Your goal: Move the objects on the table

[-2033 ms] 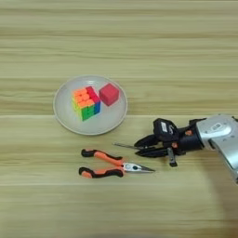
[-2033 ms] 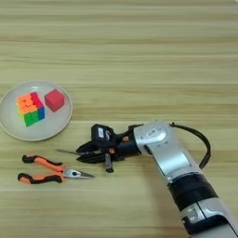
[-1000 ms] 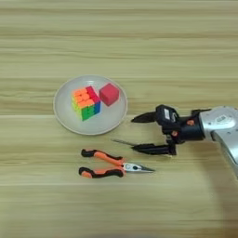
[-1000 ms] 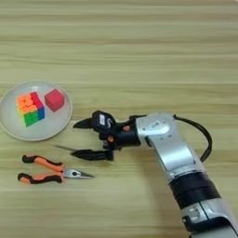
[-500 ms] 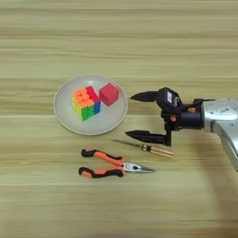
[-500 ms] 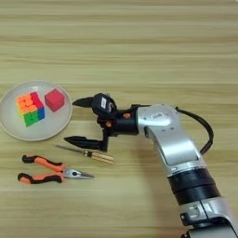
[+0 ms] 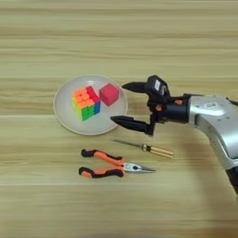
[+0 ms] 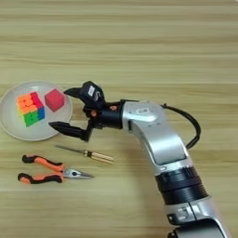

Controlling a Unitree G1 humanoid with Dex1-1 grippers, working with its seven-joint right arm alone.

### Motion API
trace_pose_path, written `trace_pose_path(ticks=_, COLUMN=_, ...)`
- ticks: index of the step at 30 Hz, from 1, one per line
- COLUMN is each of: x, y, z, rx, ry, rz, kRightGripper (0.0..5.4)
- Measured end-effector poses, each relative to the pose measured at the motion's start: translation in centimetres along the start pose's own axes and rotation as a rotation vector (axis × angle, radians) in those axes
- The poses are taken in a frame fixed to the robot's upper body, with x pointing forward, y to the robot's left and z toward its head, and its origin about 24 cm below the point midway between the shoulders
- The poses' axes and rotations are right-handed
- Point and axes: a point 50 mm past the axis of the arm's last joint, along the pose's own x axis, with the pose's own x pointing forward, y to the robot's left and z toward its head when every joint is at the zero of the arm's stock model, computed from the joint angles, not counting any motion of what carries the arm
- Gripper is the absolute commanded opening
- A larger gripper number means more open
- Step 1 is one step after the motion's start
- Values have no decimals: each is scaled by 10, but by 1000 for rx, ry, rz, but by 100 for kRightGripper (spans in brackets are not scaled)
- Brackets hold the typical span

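So the puzzle cube (image 7: 85, 102) and the small red cube (image 7: 109, 94) are both sitting on the round grey plate (image 7: 65, 116), side by side and looking like they touch or nearly touch, puzzle cube to the left and the red one to the right, closer to the plate's right rim. Below the plate, on the bare wooden table (image 7: 119, 42), there's the thin screwdriver (image 7: 144, 148) lying almost flat across, slightly slanted, with its metal shaft pointing left toward the plate and its amber-brown handle on the right end. Just below that and a bit further left are the needle-nose pliers (image 7: 111, 164), orange-and-black handles pointing left, nose pointing right, handles a little apart. Pliers and screwdriver are close but not touching. The right gripper (image 7: 126, 104) comes in from the right on its silver forearm (image 7: 211, 114), and its two black fingers are spread wide with nothing between them: one fingertip sits over the plate's right edge near the red cube, the other down by the plate's lower right rim, just above the screwdriver's tip. A black cable (image 8: 188, 125) loops off the back of the forearm.
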Motion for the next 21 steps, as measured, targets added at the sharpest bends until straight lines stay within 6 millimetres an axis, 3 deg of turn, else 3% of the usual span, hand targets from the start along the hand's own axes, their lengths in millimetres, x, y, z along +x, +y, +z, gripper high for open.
trace_pose_path(ticks=21, x=52, y=15, z=3, rx=124, ry=-26, rz=-57, kRightGripper=537)
